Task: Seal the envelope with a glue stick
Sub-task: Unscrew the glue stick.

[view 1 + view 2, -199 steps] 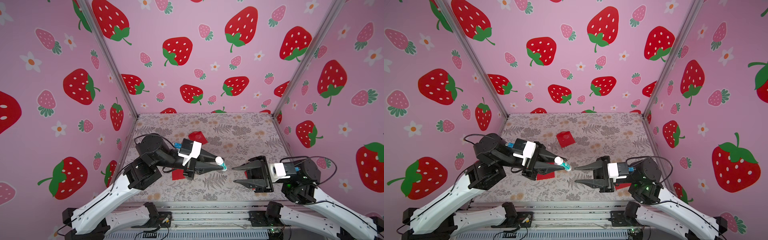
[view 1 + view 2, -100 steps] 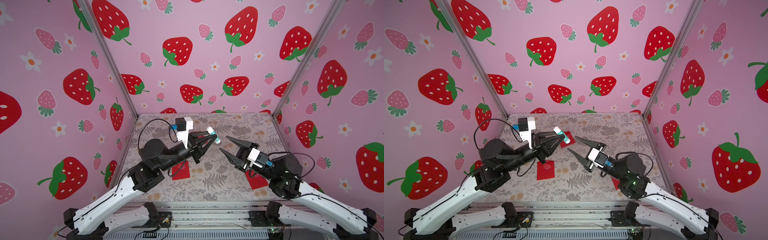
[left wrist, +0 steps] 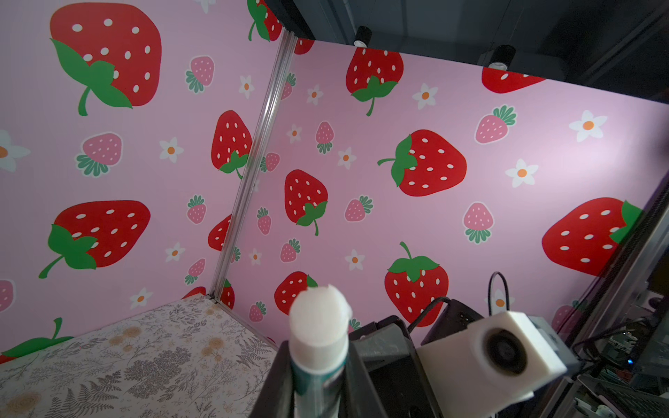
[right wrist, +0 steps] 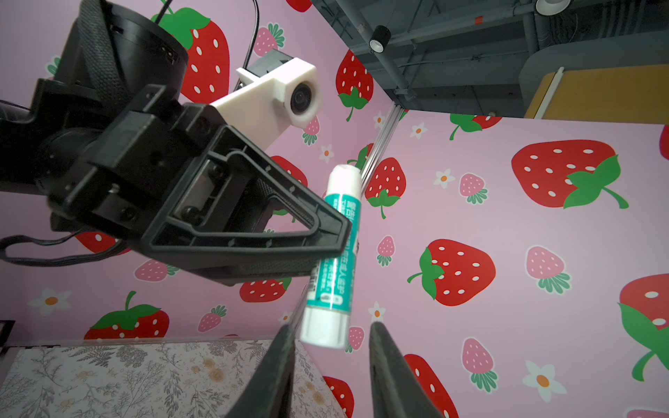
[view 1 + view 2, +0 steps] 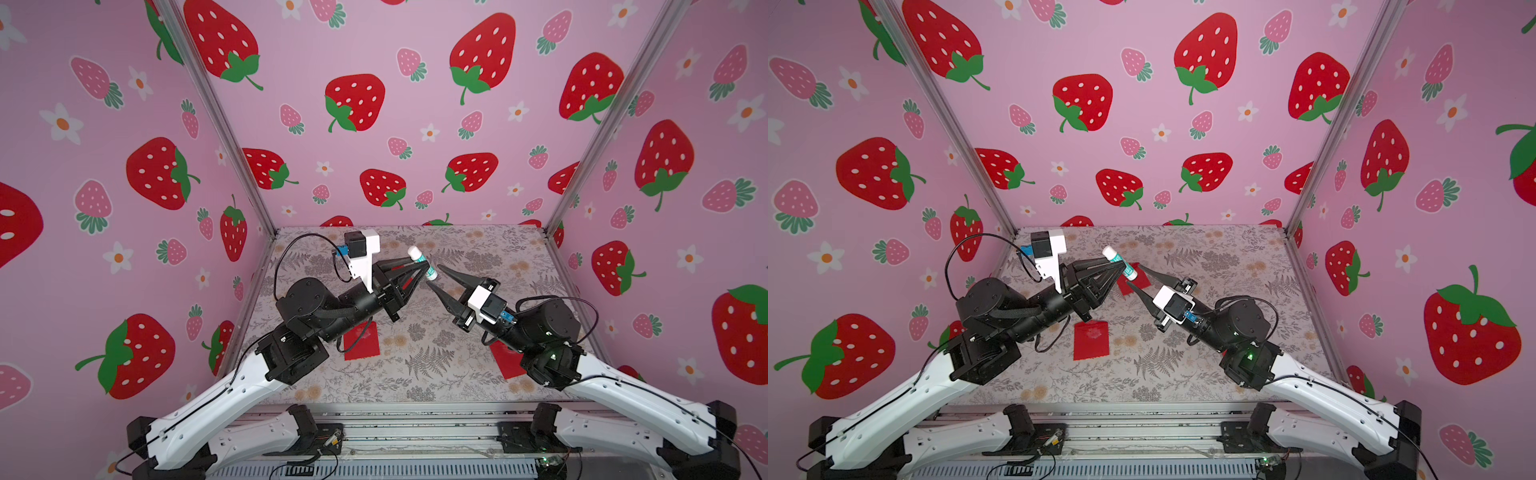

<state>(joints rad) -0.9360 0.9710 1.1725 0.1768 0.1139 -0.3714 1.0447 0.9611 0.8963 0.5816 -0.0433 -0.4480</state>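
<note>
Both arms reach up and inward above the desk [image 5: 478, 249]. The left fingers [image 5: 397, 263] are clamped on the tilted glue stick [image 5: 423, 262], held in mid-air; the right fingers [image 5: 457, 277] stand apart around its lower end.

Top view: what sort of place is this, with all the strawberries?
Likely a robot test booth: the left arm and right arm are mounted on a metal rail, over a floral table boxed in by strawberry-print panels on aluminium posts.
</note>
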